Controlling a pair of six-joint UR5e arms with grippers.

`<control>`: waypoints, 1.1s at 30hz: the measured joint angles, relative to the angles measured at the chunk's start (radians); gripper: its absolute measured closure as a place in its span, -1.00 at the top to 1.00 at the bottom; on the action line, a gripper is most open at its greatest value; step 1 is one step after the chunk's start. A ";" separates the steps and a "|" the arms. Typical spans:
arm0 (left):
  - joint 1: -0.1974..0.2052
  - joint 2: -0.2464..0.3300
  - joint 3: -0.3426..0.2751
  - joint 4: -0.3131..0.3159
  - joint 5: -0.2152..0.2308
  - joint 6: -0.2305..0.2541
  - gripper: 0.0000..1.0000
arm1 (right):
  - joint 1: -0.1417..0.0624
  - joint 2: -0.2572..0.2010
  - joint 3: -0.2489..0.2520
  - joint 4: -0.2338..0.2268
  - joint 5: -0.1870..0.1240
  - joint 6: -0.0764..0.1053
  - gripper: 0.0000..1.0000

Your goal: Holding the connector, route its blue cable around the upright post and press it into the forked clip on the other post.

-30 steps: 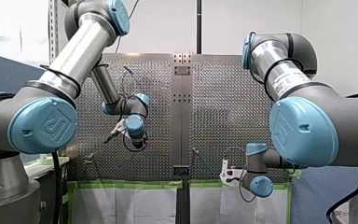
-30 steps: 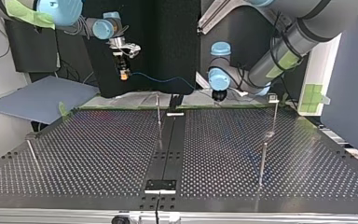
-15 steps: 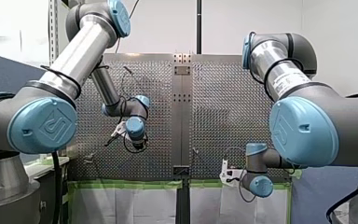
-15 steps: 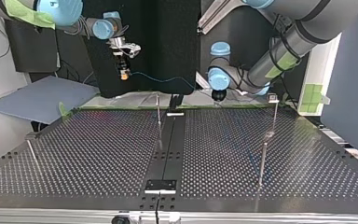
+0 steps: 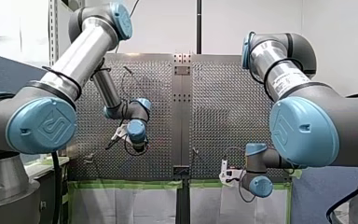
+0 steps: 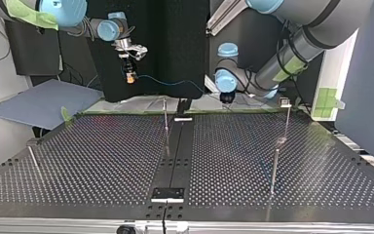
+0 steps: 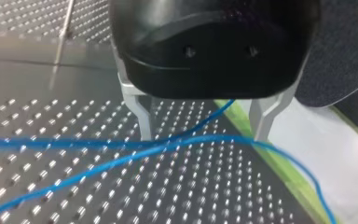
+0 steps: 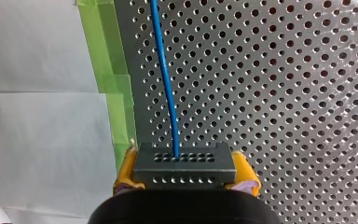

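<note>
Since the earlier frames, my left arm's wrist has shifted slightly toward the top view's left; my right arm is unchanged. Right wrist view: my right gripper (image 8: 185, 171) clamps the black connector (image 8: 185, 163) between yellow pads (image 8: 123, 173), the blue cable (image 8: 165, 79) running out over the perforated table (image 8: 284, 93). Left wrist view only: my left gripper (image 7: 203, 136) stands released, its metal fingers (image 7: 144, 116) apart, with the cable crossing at their tips. Top view: the cable hangs between the grippers, apart from the upright post (image 6: 165, 117); the head on the right-hand post (image 6: 286, 105) is probably the forked clip.
</note>
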 joint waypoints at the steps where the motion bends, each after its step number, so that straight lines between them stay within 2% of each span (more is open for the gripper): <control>1: -0.003 -0.007 0.001 0.006 0.002 0.000 0.98 | 0.000 0.000 0.000 0.000 0.000 0.000 -1.00; 6: -0.019 -0.046 0.005 0.025 0.005 -0.006 0.98 | 0.000 0.000 0.000 0.000 0.000 0.000 -1.00; 16: -0.047 -0.080 0.017 0.035 0.005 -0.008 0.98 | 0.000 0.000 0.000 -0.001 0.000 0.000 -1.00; 25: -0.079 -0.150 0.058 0.039 -0.011 -0.008 0.98 | 0.001 0.000 0.000 0.001 -0.001 0.000 -1.00; 33: -0.097 -0.184 0.093 0.040 -0.030 -0.021 0.98 | 0.004 0.000 0.000 -0.001 -0.001 0.000 -1.00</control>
